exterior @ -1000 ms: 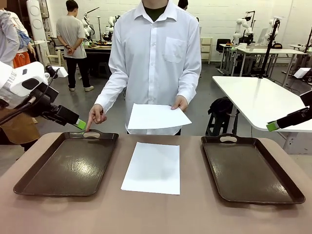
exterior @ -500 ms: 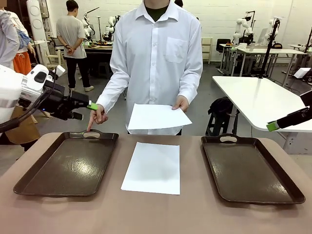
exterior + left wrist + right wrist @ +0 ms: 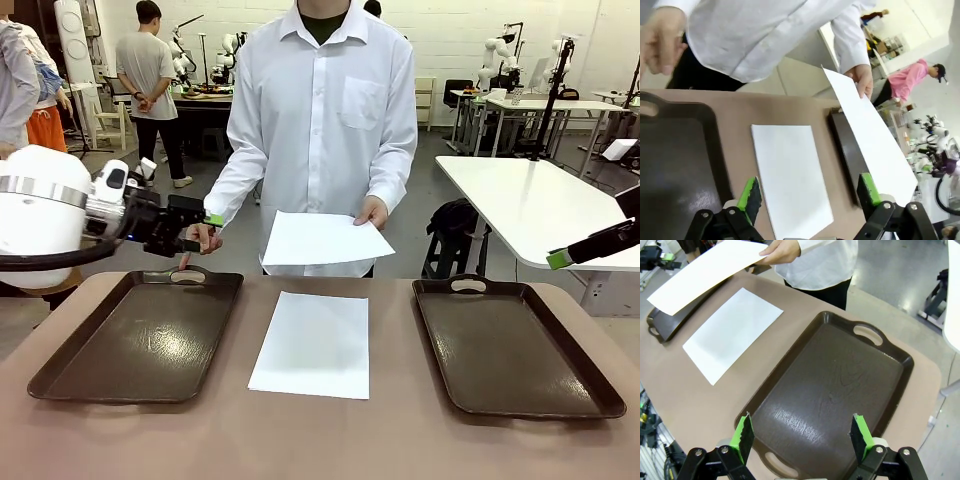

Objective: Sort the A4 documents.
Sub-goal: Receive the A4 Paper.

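One white A4 sheet [image 3: 312,343] lies flat on the table between two dark brown trays. The person holds a second sheet [image 3: 322,238] in one hand [image 3: 370,212] above the table's far edge. Their other hand [image 3: 200,240] points a finger down at the left tray's handle. My left gripper [image 3: 205,230] hovers open and empty above that tray's far end, close to the pointing hand. In the left wrist view, the gripper [image 3: 809,192] faces the flat sheet [image 3: 790,177] and the held sheet [image 3: 870,135]. My right gripper [image 3: 802,435] hangs open and empty above the right tray [image 3: 830,385].
The left tray [image 3: 140,340] and the right tray [image 3: 510,345] are both bare inside. The person stands at the far edge of the brown table [image 3: 320,440]. A white table [image 3: 540,200] stands behind on the right, and other people stand at the far left.
My left arm has swung right and slightly down, carrying its open gripper from beside the left tray's handle to just beside the person's pointing hand. The right gripper and both sheets have stayed put.
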Tool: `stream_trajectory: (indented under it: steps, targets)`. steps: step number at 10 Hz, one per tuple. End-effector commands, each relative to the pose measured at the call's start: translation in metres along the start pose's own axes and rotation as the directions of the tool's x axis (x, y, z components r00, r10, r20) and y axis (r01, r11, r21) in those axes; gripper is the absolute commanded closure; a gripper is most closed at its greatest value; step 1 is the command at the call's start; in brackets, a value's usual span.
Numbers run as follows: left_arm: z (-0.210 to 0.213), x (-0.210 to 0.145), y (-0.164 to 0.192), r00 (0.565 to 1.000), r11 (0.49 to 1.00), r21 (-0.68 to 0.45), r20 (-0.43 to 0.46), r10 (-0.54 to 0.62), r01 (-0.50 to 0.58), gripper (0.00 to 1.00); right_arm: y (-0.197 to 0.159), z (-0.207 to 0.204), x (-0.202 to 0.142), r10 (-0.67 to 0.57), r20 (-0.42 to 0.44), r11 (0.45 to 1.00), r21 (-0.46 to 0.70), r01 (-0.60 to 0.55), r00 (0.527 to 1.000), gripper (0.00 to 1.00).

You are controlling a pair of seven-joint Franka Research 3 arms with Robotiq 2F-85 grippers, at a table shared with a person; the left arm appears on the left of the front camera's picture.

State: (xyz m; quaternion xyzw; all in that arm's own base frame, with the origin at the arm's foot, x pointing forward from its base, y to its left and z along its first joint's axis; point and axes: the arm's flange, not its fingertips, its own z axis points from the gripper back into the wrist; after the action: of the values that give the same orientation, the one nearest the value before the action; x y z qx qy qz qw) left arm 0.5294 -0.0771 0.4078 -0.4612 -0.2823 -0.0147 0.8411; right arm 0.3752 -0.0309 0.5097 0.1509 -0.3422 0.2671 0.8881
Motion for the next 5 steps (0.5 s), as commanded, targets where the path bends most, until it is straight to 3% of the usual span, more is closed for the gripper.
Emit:
stream_trajectory:
  steps: [1,5]
  targets:
    - [-0.036,0.023,0.016,0.999,0.996,-0.079,0.005,0.052,-0.051,0.0,-0.001,-0.003,-0.001,-0.004,0.007,1.0,0.017,0.004,1.0,0.0]
    - [-0.065,0.031,0.013,0.985,0.966,-0.195,-0.064,0.16,-0.17,0.0,-0.001,-0.003,-0.001,-0.004,0.007,1.0,0.017,0.004,1.0,0.0]
